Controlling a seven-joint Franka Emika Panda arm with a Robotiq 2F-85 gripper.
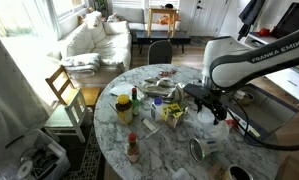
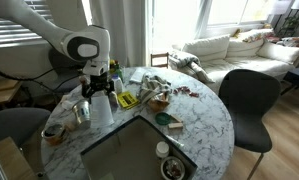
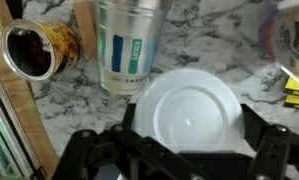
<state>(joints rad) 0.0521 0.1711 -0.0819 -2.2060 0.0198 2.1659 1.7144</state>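
While the claw [image 3: 186, 150] hangs over the marble table [image 3: 74, 110], its jaws stand wide apart. A white cup [image 3: 186, 108] is directly under it, between the two fingers [image 3: 84, 150]. In the wrist view this cup shows as a white round disk that fills most of the gap. Whether the fingers touch its wall I cannot tell, and nothing shows that it is lifted.

Just beyond the claw, past the white cup and very near to it, a silver metal cup [image 3: 129, 50] with blue and green stripes lies on its side. To one side of the claw, beside that silver cup, is an open tin can [image 3: 34, 50], dark inside. On the opposite side of the claw a yellow packet [image 3: 294, 95] lies at the edge of the picture.

In both exterior views the claw [image 2: 99, 92] points straight down with the white cup [image 2: 102, 110] below it, and the tin can [image 2: 81, 110] is near. A group of bottles and packets [image 2: 149, 95] lies toward the middle of the table, apart from the claw.
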